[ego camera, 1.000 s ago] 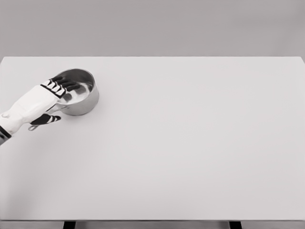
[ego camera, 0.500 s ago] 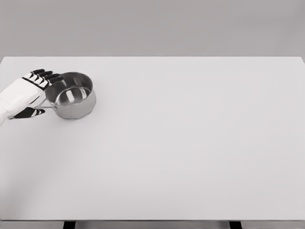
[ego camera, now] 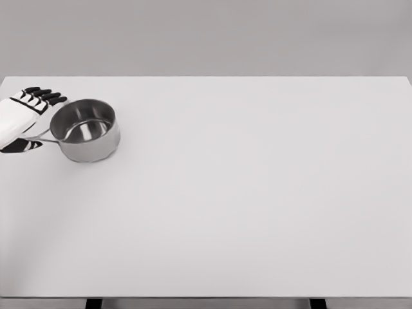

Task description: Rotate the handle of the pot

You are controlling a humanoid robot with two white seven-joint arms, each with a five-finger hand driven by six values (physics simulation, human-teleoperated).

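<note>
The steel saucepan [ego camera: 85, 131] stands upright at the table's [ego camera: 257, 206] far-left corner, its thin handle [ego camera: 40, 136] pointing to nine o'clock under the left hand [ego camera: 20, 119], whose fingers [ego camera: 45, 96] are spread, grasping nothing.

Simulated test bench, not a lived-in room. Evidence: one broad, plain white surface [ego camera: 257, 193] on dark legs [ego camera: 94, 302], a flat grey backdrop [ego camera: 206, 35] behind it, uniform rendered lighting, no furnishings or fixtures.

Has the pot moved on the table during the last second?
Yes. The pot has slid left, toward the table's left edge and slightly nearer the camera, with the left hand withdrawing leftward too.
</note>
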